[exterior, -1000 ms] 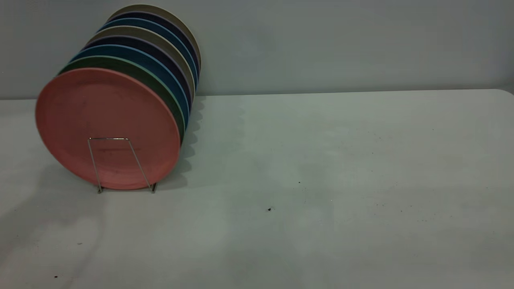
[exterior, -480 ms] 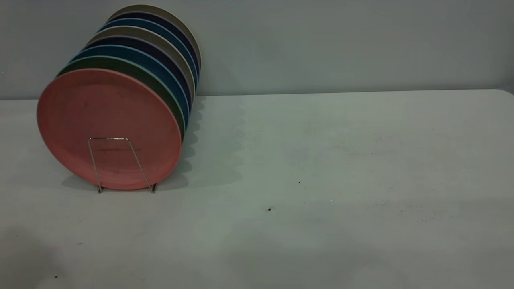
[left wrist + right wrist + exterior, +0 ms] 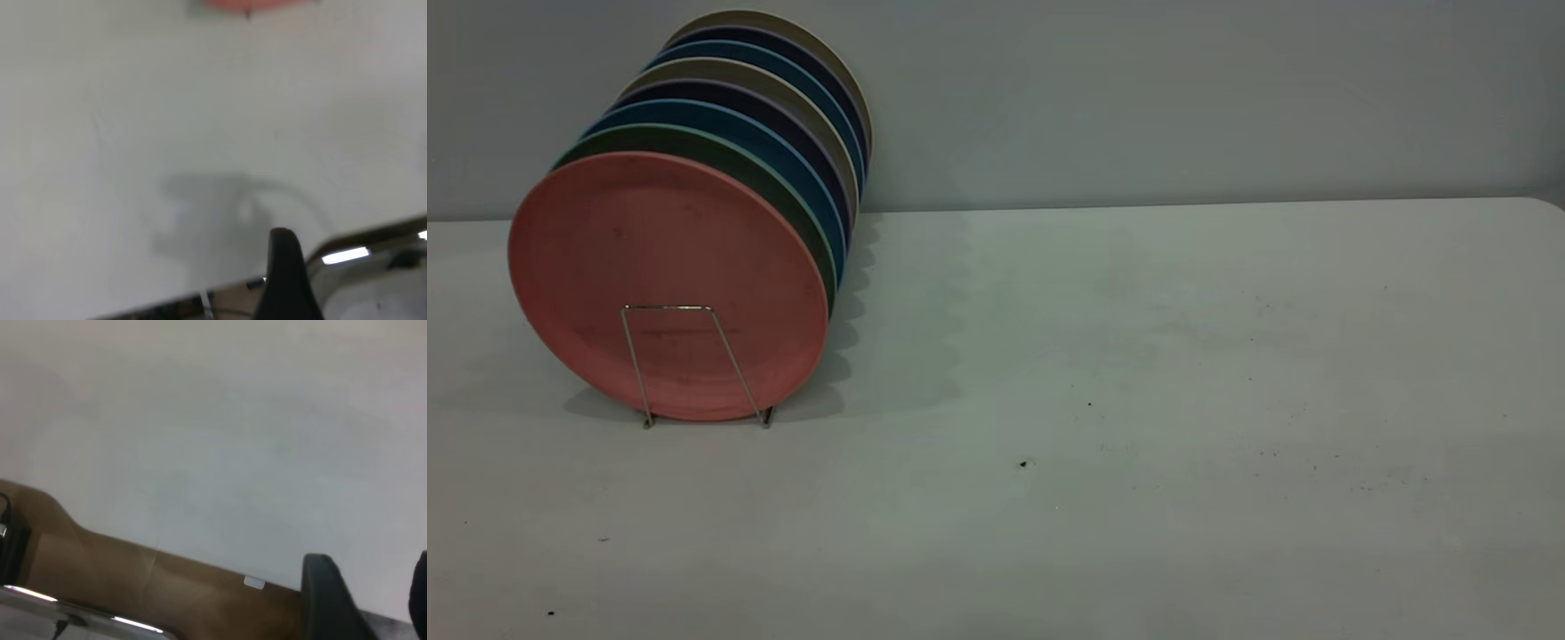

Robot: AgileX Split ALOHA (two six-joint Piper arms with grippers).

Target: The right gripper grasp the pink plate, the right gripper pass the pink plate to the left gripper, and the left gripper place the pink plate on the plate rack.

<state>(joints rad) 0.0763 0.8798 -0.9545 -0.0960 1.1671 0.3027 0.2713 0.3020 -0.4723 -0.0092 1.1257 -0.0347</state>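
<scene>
The pink plate [image 3: 667,258] stands upright at the front of the plate rack [image 3: 633,356], behind the rack's front wire loop, at the table's left. Its lower rim shows far off in the left wrist view [image 3: 253,4]. Neither gripper is in the exterior view. My left gripper [image 3: 285,267] shows only as one black tip over the table's near edge, away from the plate. My right gripper [image 3: 370,563] is open and empty, high over the bare table near its edge.
Behind the pink plate, a green plate [image 3: 787,191], several blue plates [image 3: 818,169] and grey-beige plates stand in a row in the rack. The grey table [image 3: 1138,356] stretches to the right. Brown floor [image 3: 133,580] lies beyond the table edge.
The arm's shadow on the table's lower left has drawn out of the exterior view. The pink plate has settled slightly in the rack and now stands still.
</scene>
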